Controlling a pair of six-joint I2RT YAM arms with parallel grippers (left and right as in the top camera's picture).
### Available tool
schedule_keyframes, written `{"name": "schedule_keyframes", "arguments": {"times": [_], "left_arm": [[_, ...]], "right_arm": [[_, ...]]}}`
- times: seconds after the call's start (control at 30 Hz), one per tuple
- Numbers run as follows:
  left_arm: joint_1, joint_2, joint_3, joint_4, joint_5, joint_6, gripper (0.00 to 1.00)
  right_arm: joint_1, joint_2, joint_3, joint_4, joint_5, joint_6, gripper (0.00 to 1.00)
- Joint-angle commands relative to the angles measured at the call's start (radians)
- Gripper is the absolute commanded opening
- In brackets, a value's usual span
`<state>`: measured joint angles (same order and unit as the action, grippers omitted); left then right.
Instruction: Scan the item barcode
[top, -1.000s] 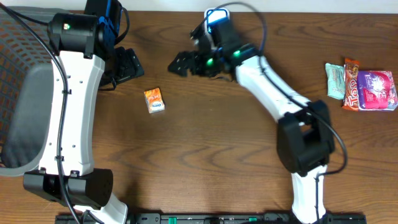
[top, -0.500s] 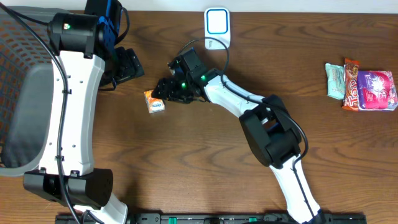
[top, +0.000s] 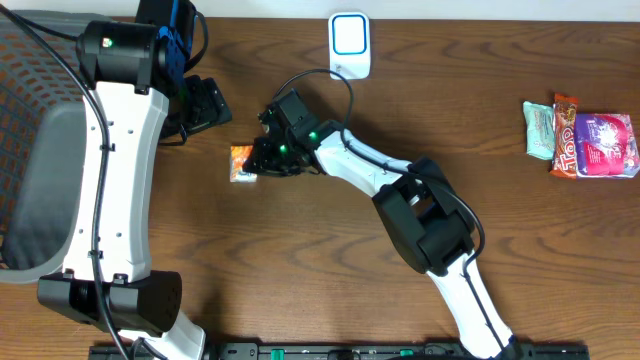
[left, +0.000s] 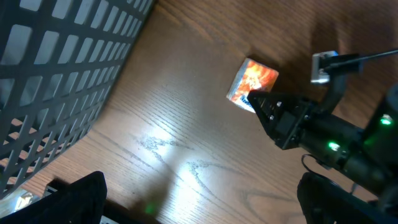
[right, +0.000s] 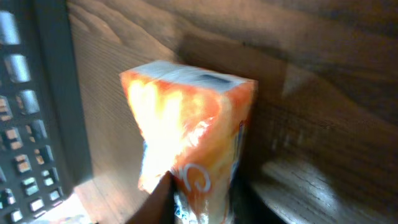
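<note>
Right fingers (top: 260, 160) have swung from the scanner (top: 349, 42) at top centre and pinched the carton (top: 242, 162). Left fingers (top: 210, 108) gape, empty. Lifting it to scan likely comes next.

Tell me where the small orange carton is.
Overhead, the small orange carton lies on the brown wooden table, left of centre, at the tips of the right arm's jaws.

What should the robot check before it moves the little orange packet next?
1. Right gripper pinching the packet: ok.
2. Barcode side of the packet found: cannot tell.
3. Scanner in sight, nothing on it: ok.
4. Way from packet to scanner free of things: ok.
5. Left gripper open and off to the side: ok.
</note>
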<state>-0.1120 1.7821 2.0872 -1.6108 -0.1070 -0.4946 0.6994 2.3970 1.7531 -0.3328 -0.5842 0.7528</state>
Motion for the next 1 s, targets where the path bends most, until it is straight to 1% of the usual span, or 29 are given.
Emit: {"name": "schedule_keyframes", "arguments": {"times": [0.0,0.13,0.17,0.23,0.27,0.3,0.4,0.47,0.63,0.8,0.97], "left_arm": [[0.000,-0.002,0.004,-0.053,-0.006,-0.001,0.98],[0.000,-0.002,0.004,-0.053,-0.006,-0.001,0.98],[0.000,-0.002,0.004,-0.053,-0.006,-0.001,0.98],[0.000,-0.002,0.004,-0.053,-0.006,-0.001,0.98],[0.000,-0.002,0.004,-0.053,-0.006,-0.001,0.98],[0.000,-0.002,0.004,-0.053,-0.006,-0.001,0.98],[0.000,-0.002,0.004,-0.053,-0.006,-0.001,0.98],[0.000,-0.002,0.004,-0.053,-0.006,-0.001,0.98],[0.000,-0.002,0.004,-0.053,-0.006,-0.001,0.98],[0.000,-0.002,0.004,-0.053,-0.006,-0.001,0.98],[0.000,-0.002,0.004,-0.053,-0.006,-0.001,0.98]], "right_arm": [[-0.005,0.027,-0.004,-0.011,0.003,0.003,0.01],[-0.044,0.023,0.001,-0.013,-0.153,0.013,0.01],[-0.060,0.023,0.001,-0.015,-0.211,0.013,0.01],[-0.100,0.021,0.001,-0.015,-0.386,-0.008,0.01],[-0.118,0.021,0.001,-0.016,-0.466,-0.035,0.01],[-0.148,0.021,0.001,-0.021,-0.595,-0.097,0.01],[-0.214,0.021,0.001,-0.027,-0.875,-0.249,0.01],[-0.253,0.021,0.000,-0.036,-0.974,-0.307,0.01],[-0.307,0.021,0.000,-0.100,-0.978,-0.348,0.01],[-0.320,0.021,0.000,-0.126,-0.974,-0.366,0.01],[-0.318,0.021,0.000,-0.135,-0.894,-0.389,0.01]]}}
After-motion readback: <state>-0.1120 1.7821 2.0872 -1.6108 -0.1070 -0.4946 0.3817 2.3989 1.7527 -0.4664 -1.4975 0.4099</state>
